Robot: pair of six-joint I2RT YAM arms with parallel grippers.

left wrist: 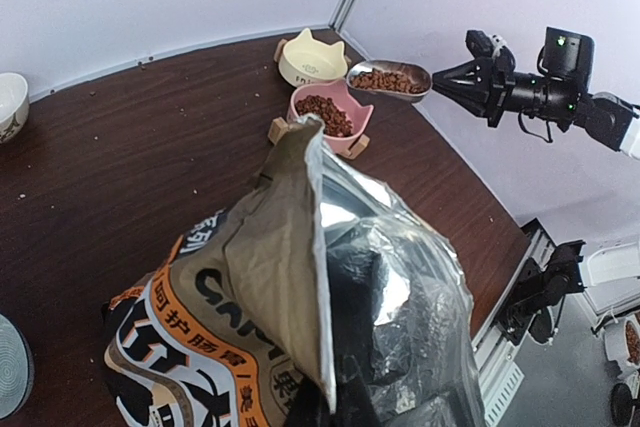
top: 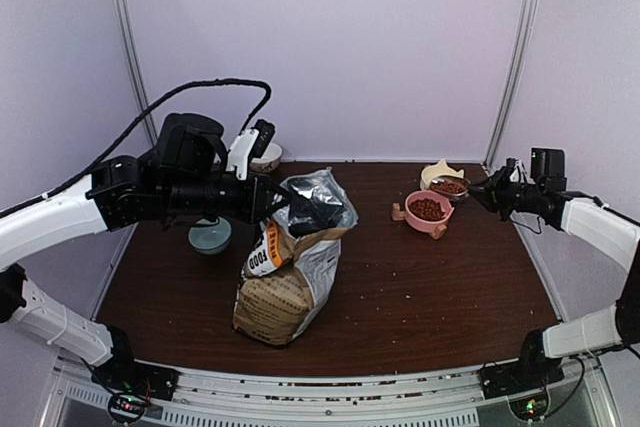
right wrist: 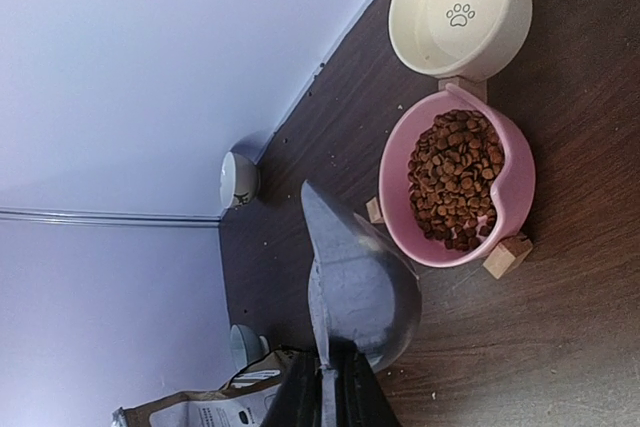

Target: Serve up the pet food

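The pink bowl (right wrist: 517,179), raised on small wooden feet toward the far right of the surface (top: 430,287), is taken as the reference here. A good heap of pet food (right wrist: 455,182) is already seen inside it, so one serving is judged done. The cream bowl (right wrist: 460,47), touching the pink bowl on its far side, is shown bare, with only a paw print on its floor; that serving is judged to be left. A metal scoop (right wrist: 360,292) is held roughly level just beyond the pink bowl's far right edge, over the near rim of the cream bowl, and it is loaded with more pellets in the left wrist view. The right fingers (right wrist: 300,402) are closed tight on the scoop's handle. Tipping that load into a bowl is judged to be the step in hand, though which bowl is meant cannot be told. Well to the left of the pink bowl, the kraft bag (top: 285,292) is stood upright with its foil-lined mouth open. The left fingers (top: 305,212) are closed right down at that mouth and appear to pinch its thin edge, keeping it up. Whether food remains in the bag cannot be seen. No loose pellets are seen on the surface between the bag and the pink bowl.
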